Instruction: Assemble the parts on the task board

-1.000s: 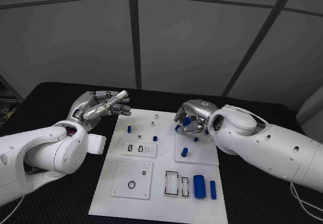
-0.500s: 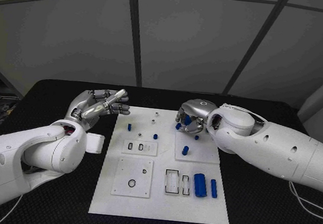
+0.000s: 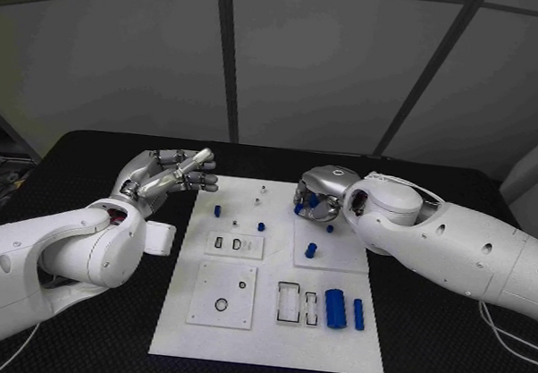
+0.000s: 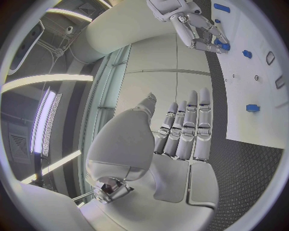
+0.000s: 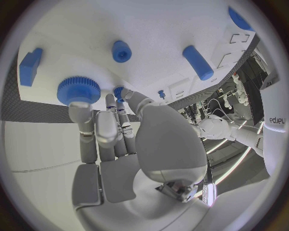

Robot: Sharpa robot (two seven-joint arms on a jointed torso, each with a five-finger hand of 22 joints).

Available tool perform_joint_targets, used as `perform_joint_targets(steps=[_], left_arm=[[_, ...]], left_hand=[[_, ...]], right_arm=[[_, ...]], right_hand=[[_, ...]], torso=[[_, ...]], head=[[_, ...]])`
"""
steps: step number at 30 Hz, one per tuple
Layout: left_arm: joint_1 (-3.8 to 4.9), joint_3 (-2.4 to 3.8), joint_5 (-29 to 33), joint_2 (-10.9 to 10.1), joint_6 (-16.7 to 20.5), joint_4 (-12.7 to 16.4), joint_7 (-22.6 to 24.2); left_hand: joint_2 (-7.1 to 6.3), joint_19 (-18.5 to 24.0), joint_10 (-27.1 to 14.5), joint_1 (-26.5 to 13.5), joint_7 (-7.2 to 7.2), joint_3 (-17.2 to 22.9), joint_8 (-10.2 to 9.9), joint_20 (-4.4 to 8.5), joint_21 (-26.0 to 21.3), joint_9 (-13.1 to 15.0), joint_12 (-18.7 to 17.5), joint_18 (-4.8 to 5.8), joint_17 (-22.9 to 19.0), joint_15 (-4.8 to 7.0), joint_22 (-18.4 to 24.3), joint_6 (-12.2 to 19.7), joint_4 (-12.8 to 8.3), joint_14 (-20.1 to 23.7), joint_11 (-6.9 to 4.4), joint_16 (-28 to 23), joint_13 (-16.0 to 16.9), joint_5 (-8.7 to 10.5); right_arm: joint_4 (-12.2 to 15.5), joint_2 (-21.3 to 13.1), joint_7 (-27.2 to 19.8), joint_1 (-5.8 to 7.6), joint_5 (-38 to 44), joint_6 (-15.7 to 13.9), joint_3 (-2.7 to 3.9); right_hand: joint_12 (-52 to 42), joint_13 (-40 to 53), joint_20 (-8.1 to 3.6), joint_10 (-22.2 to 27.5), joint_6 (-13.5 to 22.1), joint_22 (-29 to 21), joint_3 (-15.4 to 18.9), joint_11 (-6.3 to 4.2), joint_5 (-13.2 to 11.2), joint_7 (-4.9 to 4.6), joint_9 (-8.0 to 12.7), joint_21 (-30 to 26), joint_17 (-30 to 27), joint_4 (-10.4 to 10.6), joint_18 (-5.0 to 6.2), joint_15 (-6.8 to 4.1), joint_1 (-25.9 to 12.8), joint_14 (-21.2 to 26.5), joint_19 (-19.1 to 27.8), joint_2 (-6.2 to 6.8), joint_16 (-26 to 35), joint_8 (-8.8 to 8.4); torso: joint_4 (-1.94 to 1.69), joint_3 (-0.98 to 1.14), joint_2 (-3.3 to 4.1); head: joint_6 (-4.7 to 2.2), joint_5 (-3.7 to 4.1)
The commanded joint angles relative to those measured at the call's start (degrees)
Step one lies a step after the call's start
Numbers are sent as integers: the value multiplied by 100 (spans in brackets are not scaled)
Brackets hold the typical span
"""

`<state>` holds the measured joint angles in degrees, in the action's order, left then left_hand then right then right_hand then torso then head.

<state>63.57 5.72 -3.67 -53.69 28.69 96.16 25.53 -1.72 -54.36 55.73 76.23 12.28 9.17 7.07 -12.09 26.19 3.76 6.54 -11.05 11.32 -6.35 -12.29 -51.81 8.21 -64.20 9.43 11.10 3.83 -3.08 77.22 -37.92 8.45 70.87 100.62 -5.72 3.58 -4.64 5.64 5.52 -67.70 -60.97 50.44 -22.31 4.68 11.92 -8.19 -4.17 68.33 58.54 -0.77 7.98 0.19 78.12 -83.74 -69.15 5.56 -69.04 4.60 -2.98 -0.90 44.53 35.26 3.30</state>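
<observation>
**Task board with blue parts, black table, two hands**

Surface: black textured table [image 3: 90, 159], backed by grey wall panels with dark seams. White task board [image 3: 267, 335] lying flat at centre, between the two arms.

Left hand [image 3: 167, 174]: raised beside the board's far left corner, fingers straight and close together, holding nothing. White block [image 3: 161, 238] fixed to its wrist.

Right hand [image 3: 318, 201]: lowered over the board's far right area, fingertips [image 5: 81, 115] resting against a round ridged blue part [image 5: 79, 90]; whether gripped, cannot tell. Beyond the fingertips: one blue peg [image 5: 121, 50], one blue cylinder [image 5: 198, 62], one blue block [image 5: 29, 66].

Nearer the robot than both hands: two blue cylinders [image 3: 335, 309] side by side, three recessed white plates [image 3: 222, 295]. Right arm hiding part of the board's right edge.
</observation>
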Motion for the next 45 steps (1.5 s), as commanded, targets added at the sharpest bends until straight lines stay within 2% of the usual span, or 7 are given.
perform_joint_targets(steps=[1,8,12,16,24,35,45], left_arm=[[8,6,-45,-6,-86,17,-1],[9,7,-45,-20,-96,29,-8],[10,7,-45,-23,-107,23,-15],[9,7,-45,-32,-110,14,-18],[9,7,-45,-54,-112,-6,-18],[10,8,-45,-63,-108,-22,-16],[10,9,-45,-49,-110,-20,-15]], left_hand=[[15,-19,-17,-33,37,-13,-28,-12,36,-5,-30,76,5,-14,-6,-21,-30,-14,40,-18,-8,-3],[20,-6,-34,-36,45,-15,-47,-15,40,-6,-54,77,20,-20,-9,-11,-42,-10,48,-38,-10,-2],[20,-3,-40,-35,47,-16,-53,-16,42,-6,-62,78,25,-21,-11,-8,-46,-10,50,-43,-10,-2],[21,1,-46,-36,49,-17,-60,-17,43,-6,-70,78,31,-23,-12,-5,-50,-10,52,-49,-11,-2],[21,1,-46,-36,49,-17,-60,-17,43,-6,-70,78,31,-23,-12,-5,-50,-10,52,-49,-11,-2],[21,7,-52,-36,51,-19,-66,-19,45,-6,-78,79,37,-25,-13,-3,-56,-8,54,-56,-11,-2],[29,64,-51,-44,54,-25,-87,-30,33,-2,-104,85,61,-40,-11,-12,-78,33,61,-115,-8,-2]], right_arm=[[-28,20,2,4,50,111,-1],[-71,50,17,4,48,146,-1],[-60,50,14,4,48,57,-1],[29,10,-2,4,-16,-205,-1],[172,-38,37,14,-102,-860,3],[-177,285,104,76,-127,-1342,5],[-548,669,79,91,-167,-1475,5]], right_hand=[[-8,3,-7,-51,-37,16,-60,-8,-45,-5,-1,42,17,4,-82,-11,22,-271,-30,32,-38,9],[5,-1,-3,-55,-39,53,-110,-4,-68,-5,2,79,66,23,-85,-12,-2,-264,-20,57,-89,-2],[-44,29,-15,-191,-179,190,-218,-47,-73,30,-27,183,198,15,-99,-43,47,-271,-60,10,-208,59],[-76,55,-33,-291,-291,357,-275,-81,-69,55,-56,297,324,-5,-124,-73,82,-283,-130,-18,-315,110],[-79,74,-46,-350,-365,481,-305,-101,-73,67,-80,388,413,-21,-144,-95,89,-285,-173,-10,-400,139],[-69,76,-44,-353,-374,524,-302,-103,-105,67,-86,420,445,-15,-151,-101,73,-285,-187,6,-430,138],[-64,77,-43,-352,-372,534,-300,-101,-113,65,-87,428,459,-9,-153,-101,63,-286,-189,11,-443,135]], torso=[[1,2,16],[-5,1,31],[0,6,29],[-1,10,32],[-5,1,37],[-17,-1,53],[-16,-1,62]], head=[[8,5],[27,-4],[41,-13],[50,-15],[3,-22],[-2,-27],[-15,-72]])
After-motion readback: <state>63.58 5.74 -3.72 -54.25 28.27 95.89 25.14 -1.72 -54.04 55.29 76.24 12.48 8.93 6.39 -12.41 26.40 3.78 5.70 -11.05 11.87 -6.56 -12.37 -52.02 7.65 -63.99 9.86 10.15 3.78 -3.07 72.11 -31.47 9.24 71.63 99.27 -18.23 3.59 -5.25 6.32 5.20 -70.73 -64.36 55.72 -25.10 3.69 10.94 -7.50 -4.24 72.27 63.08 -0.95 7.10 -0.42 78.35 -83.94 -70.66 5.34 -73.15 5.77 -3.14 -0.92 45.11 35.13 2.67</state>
